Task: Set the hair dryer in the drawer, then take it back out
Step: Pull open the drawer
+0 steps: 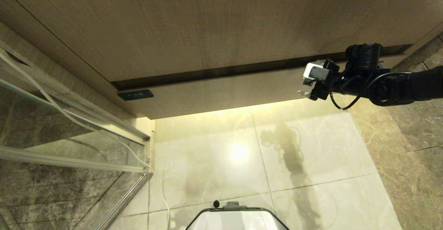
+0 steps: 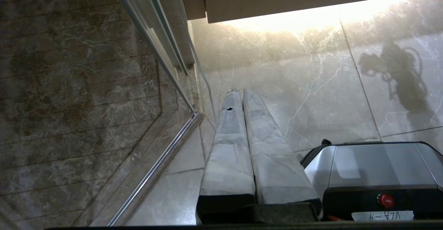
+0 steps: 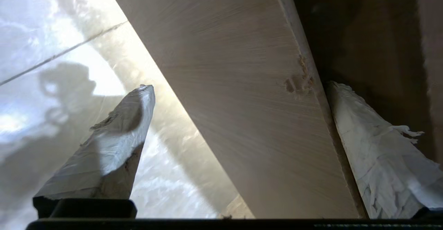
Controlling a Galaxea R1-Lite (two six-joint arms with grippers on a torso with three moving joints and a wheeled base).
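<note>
Zero steps done: drawer (image 1: 221,95) shut, no dryer seen, right gripper (image 3: 238,136) w/ jaws wide straddling its front edge, left gripper (image 2: 242,98) closed, parked.

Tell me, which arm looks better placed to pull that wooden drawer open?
Probably the right. The right gripper is open at the drawer front, a finger either side of its edge. The left gripper is shut, held well above the floor.

Black right arm (image 1: 391,84) with looped cable, white-taped tool fingers (image 3: 114,143), silver-grey base (image 2: 377,164) with red button.
</note>
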